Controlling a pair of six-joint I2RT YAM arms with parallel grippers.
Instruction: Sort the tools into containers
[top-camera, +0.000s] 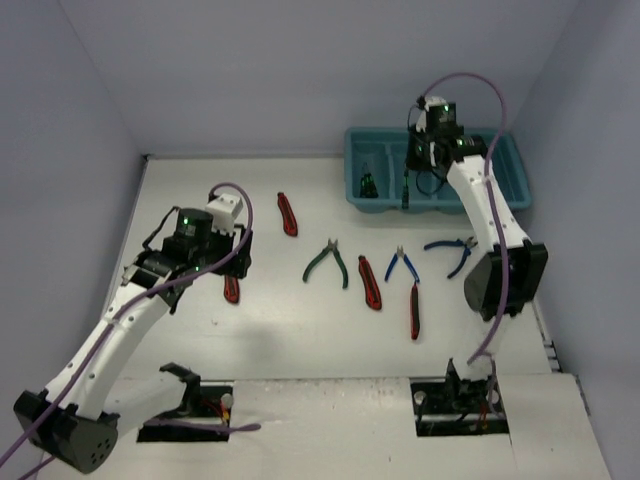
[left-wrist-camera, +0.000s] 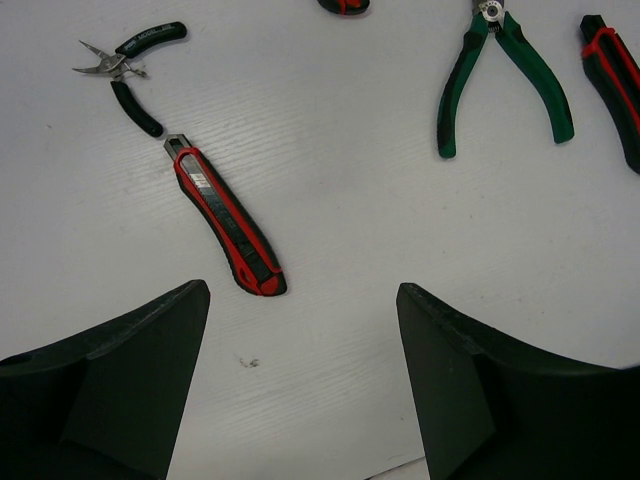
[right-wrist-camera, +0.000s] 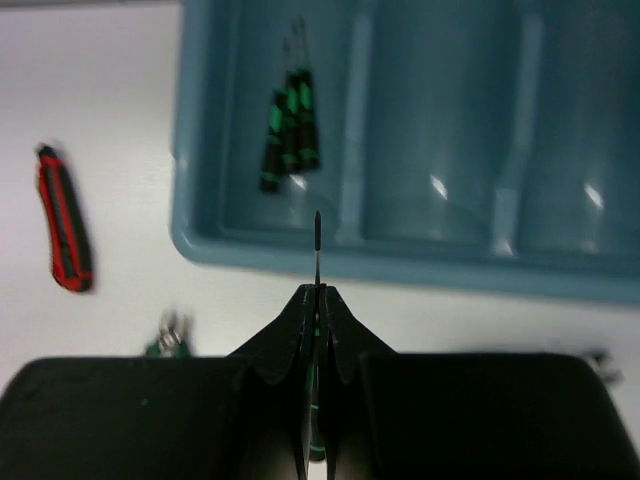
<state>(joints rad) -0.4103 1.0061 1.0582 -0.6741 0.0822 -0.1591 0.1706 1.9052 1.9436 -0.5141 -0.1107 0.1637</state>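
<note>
The teal tray (top-camera: 510, 185) of containers stands at the back right, and its near rim (right-wrist-camera: 420, 262) crosses the right wrist view. Dark green screwdrivers (right-wrist-camera: 290, 130) lie in its leftmost compartment (top-camera: 367, 183). My right gripper (right-wrist-camera: 317, 292) hangs over the tray's near edge (top-camera: 420, 160), shut on a thin green-handled screwdriver (right-wrist-camera: 317, 235) whose tip points at the rim. My left gripper (left-wrist-camera: 303, 330) stands open above the table (top-camera: 235, 265), nothing between its fingers. A red-and-black utility knife (left-wrist-camera: 225, 220) lies just ahead of it, slightly left.
On the white table lie green pliers (top-camera: 328, 262), two blue pliers (top-camera: 402, 264) (top-camera: 452, 250) and red knives (top-camera: 288, 214) (top-camera: 370, 282) (top-camera: 414, 310) (top-camera: 232, 288). Small dark-handled pliers (left-wrist-camera: 130, 70) lie beyond the knife. Grey walls close in the left, back and right.
</note>
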